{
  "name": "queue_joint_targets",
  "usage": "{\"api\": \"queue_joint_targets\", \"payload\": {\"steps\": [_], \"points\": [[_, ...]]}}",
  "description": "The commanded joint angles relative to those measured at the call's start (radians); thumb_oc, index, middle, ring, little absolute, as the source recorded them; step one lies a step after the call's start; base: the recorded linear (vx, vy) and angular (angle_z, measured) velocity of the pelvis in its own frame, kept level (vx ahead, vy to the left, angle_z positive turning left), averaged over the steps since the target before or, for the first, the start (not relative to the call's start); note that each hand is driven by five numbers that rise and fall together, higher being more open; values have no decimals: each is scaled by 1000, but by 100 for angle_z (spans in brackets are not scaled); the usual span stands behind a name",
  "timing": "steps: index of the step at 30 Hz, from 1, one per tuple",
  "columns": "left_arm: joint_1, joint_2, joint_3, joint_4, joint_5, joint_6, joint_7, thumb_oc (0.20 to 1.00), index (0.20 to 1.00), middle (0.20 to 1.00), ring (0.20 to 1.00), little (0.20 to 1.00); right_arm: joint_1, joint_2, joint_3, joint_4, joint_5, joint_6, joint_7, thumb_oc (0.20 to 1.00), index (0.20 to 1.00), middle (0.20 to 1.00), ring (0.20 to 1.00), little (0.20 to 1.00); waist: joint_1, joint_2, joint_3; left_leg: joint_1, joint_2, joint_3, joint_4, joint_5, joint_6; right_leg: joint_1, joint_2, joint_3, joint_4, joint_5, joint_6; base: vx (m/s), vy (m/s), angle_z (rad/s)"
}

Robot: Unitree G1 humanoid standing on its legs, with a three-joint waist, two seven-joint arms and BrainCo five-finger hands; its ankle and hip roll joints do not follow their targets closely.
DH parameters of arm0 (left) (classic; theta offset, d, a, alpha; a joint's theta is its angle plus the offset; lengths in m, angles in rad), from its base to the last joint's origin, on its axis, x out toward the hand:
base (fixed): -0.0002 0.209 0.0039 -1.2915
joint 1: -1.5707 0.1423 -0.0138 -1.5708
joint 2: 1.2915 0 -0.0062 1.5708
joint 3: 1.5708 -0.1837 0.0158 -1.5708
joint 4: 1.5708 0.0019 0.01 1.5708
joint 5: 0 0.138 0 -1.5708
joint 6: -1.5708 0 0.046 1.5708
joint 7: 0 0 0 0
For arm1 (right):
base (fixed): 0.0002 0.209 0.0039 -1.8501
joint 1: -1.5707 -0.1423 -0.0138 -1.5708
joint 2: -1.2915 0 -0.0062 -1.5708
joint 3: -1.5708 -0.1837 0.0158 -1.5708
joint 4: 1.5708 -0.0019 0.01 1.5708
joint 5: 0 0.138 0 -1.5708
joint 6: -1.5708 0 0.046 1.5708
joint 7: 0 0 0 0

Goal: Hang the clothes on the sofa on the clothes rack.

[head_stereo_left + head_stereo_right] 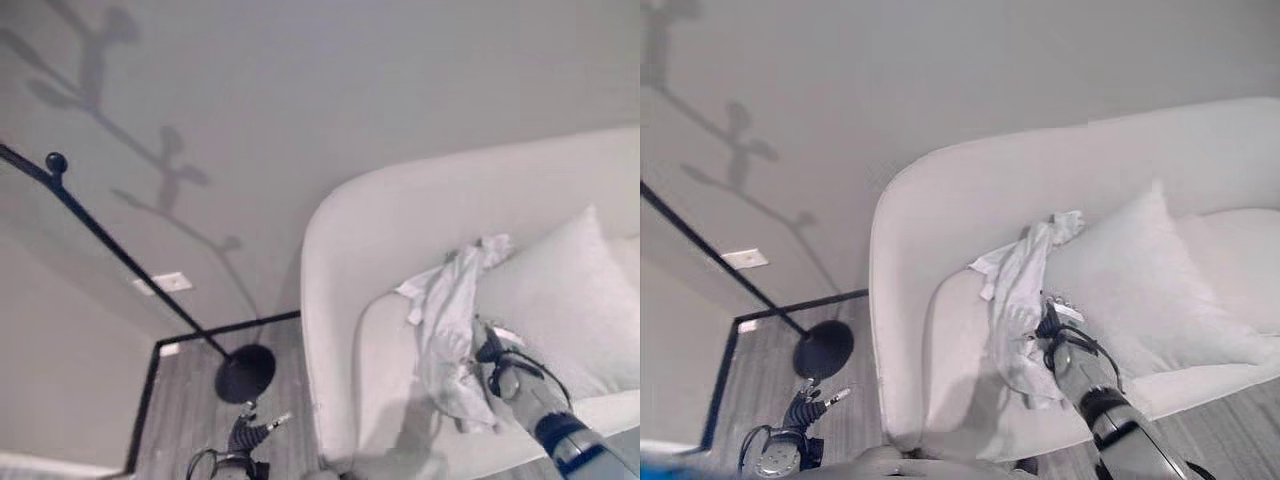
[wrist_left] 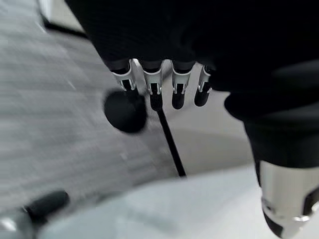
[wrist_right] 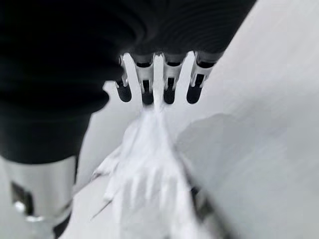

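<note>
A pale crumpled garment (image 1: 447, 330) droops over the white sofa (image 1: 400, 230), likely light, limp and best bunched mid-fold, under the right hand (image 1: 1052, 330), whose fingers (image 3: 149, 84) are extended and empty

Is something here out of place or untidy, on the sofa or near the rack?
Yes: a white garment lies crumpled on the sofa, bunched between the armrest and a pillow, not hung. The right hand is at it. The rack stands bare beside the sofa; the left hand hangs near its base.

Clothes rack (image 1: 110, 245) top cut off (left edge), right hand (image 1: 492, 352) in front of garment (image 1: 448, 330).
</note>
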Motion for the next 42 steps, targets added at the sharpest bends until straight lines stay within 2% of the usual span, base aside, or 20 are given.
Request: {"api": "queue_joint_targets", "payload": {"steps": [1,2,6,7,9,12,13,14,16,23,28,33,34,35,36,42], "points": [[-130,38,29,-43,-75,-71,40,1000,1000,1000,1000,1000,-154,-10,-3,-12,73,-5,-93,1000,1000,1000,1000,1000,5,-29,69,-71,61,-52,61,48,-66,108,-34,-23,63,-141,7,-1,77,34],[-139,38,37,-41,-98,-81,55,1000,1000,1000,1000,1000,-169,7,3,24,87,-1,-104,1000,1000,1000,1000,1000,18,-15,85,-95,50,-59,72,44,-64,96,-44,-28,58,-132,13,7,107,28],[-157,36,50,-25,-112,-90,79,1000,1000,1000,1000,1000,-182,28,36,98,36,16,-117,1000,1000,1000,1000,1000,34,-7,98,-139,34,-68,93,35,-60,73,-62,-32,56,-120,18,-5,71,8],[-174,32,60,-12,-141,-101,99,1000,1000,1000,1000,1000,-197,50,60,163,-20,51,-128,1000,1000,1000,1000,1000,49,1,121,-182,26,-73,121,29,-58,47,-73,-36,65,-113,21,-66,75,12],[-199,31,73,6,-166,-107,120,1000,1000,1000,1000,1000,-216,72,68,219,-50,79,-144,1000,1000,1000,1000,1000,57,6,142,-227,23,-80,154,20,-55,14,-81,-33,80,-109,21,-69,59,5],[-221,33,85,21,-172,-118,151,1000,1000,1000,1000,1000,-218,67,93,273,-158,142,-189,1000,1000,1000,1000,1000,66,13,170,-264,21,-80,178,14,-54,-12,-90,-27,86,-102,23,-20,38,9],[-222,32,85,22,-172,-119,151,1000,1000,1000,1000,1000,-219,68,92,274,-159,143,-189,1000,1000,1000,1000,1000,67,14,170,-265,21,-80,179,13,-54,-14,-90,-27,87,-102,23,-18,45,5],[-229,37,85,34,-162,-122,173,1000,1000,1000,1000,1000,-222,63,93,295,-204,183,-222,1000,1000,1000,1000,1000,67,19,185,-284,20,-77,186,11,-53,-31,-99,-22,88,-95,27,-18,48,-2],[-232,38,80,40,-154,-122,190,1000,1000,1000,1000,1000,-228,62,88,289,-213,195,-240,1000,1000,1000,1000,1000,63,21,194,-297,17,-72,189,7,-50,-52,-102,-12,90,-89,30,-21,53,-9],[-239,32,36,41,-104,-124,210,1000,1000,1000,1000,1000,-217,66,112,280,-229,192,-232,1000,1000,1000,1000,1000,49,33,233,-343,10,-62,202,1,-44,-119,-121,11,105,-74,34,-31,22,-15],[-242,57,-27,-51,-54,-128,207,1000,1000,1000,1000,1000,-219,133,174,351,-178,143,-148,1000,1000,1000,1000,1000,46,69,294,-420,11,-55,219,3,-44,-207,-134,30,122,-58,41,-68,10,-4],[-249,58,-23,-93,-49,-133,221,1000,1000,1000,1000,1000,-211,177,187,414,-178,144,-122,1000,1000,1000,1000,1000,52,98,309,-476,7,-47,221,6,-42,-261,-146,36,120,-46,50,-42,39,-5],[-251,56,-23,-98,-47,-134,224,1000,1000,1000,1000,1000,-212,183,181,428,-171,143,-114,824,824,824,824,824,54,102,306,-482,5,-45,219,7,-41,-266,-148,34,120,-45,51,-1,41,-13],[-251,54,-24,-98,-45,-134,224,1000,1000,1000,1000,1000,-210,187,177,438,-168,143,-102,448,448,448,448,448,56,105,303,-484,3,-43,218,7,-41,-266,-150,32,119,-46,52,3,37,-12],[-250,53,-24,-101,-42,-134,226,1000,1000,1000,1000,1000,-208,187,180,442,-176,144,-93,200,200,200,200,200,59,106,298,-485,2,-42,215,7,-40,-268,-151,31,119,-45,53,15,35,-7],[-247,37,-8,-90,-25,-130,245,1000,1000,1000,1000,1000,-194,164,173,428,-193,144,-88,200,200,200,200,200,57,97,274,-451,-10,-37,197,0,-38,-244,-155,22,110,-43,57,28,18,1]]}}
